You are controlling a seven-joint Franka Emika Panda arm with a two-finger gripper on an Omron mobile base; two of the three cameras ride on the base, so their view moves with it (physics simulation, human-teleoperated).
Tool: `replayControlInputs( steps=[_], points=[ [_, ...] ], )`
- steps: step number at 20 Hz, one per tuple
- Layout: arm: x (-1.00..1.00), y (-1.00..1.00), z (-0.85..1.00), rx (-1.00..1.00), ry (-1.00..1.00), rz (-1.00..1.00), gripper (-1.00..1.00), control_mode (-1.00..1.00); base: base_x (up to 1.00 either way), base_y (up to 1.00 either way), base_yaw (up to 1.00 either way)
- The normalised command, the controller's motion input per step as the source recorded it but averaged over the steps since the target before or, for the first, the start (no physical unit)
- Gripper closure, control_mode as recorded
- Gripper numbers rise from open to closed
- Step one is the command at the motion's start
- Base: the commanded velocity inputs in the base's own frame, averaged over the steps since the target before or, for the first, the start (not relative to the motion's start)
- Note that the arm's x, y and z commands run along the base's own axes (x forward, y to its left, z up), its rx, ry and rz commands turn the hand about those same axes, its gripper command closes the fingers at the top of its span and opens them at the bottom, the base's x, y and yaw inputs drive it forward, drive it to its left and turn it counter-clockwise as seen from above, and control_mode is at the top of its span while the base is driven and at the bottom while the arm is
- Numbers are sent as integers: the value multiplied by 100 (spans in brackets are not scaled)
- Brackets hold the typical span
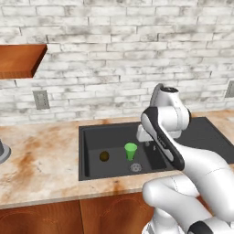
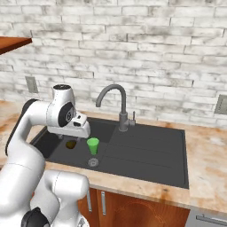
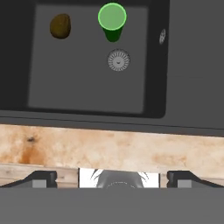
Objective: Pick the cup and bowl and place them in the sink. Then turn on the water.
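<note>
Tool (image 3: 112, 177) open, hanging above sink (image 3: 153, 105) edge.

Cup in the sink, ahead of the hand

The cup (image 3: 112, 17) stands in the sink (image 3: 87, 94) just beyond the drain (image 3: 118, 60); a small lump (image 3: 60, 26) lies to its left; the bench (image 3: 109, 146) edge runs nearest the hand (image 3: 118, 177).
</note>
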Motion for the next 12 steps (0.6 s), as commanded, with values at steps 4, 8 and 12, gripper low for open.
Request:
replayControlInputs(
  steps=[4, 8, 12],
  points=[
    [0, 0, 0, 0, 0, 0, -100, -100, 0, 0, 0],
    [0, 0, 0, 0, 0, 0, -100, -100, 0, 0, 0],
    [0, 0, 0, 0, 0, 0, -100, -100, 0, 0, 0]
  ],
)
